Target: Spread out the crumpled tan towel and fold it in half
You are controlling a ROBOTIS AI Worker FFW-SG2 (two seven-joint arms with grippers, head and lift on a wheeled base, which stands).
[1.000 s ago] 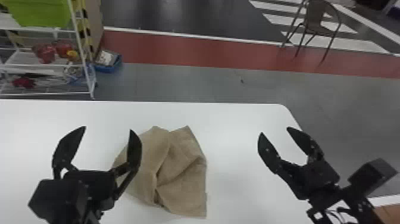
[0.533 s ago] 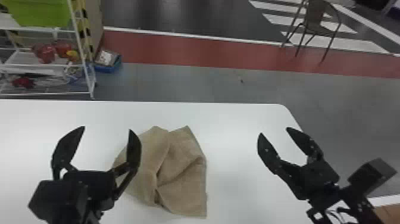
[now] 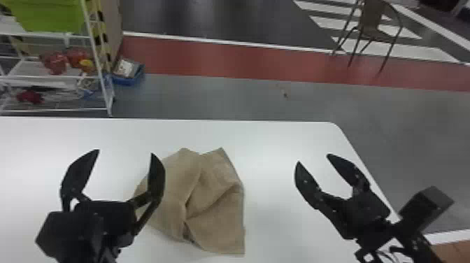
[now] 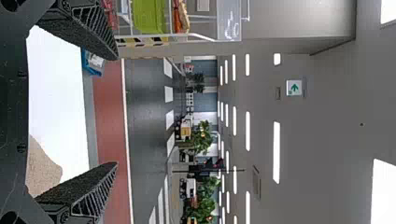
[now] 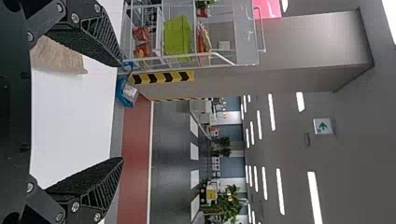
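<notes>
Towel [image 3: 218, 224] lies rumpled; left hand [image 3: 125, 152] and right hand [image 3: 313, 158], both released, should pinch it lightly, then pull apart evenly.

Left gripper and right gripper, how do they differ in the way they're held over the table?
The left gripper points roughly straight ahead, while the right gripper slants toward the robot's left. In the head view, the left gripper's inner finger overlaps the left part of the tan towel; the right gripper is to the towel's right, near the table's right edge. Both are black, open and empty.
</notes>
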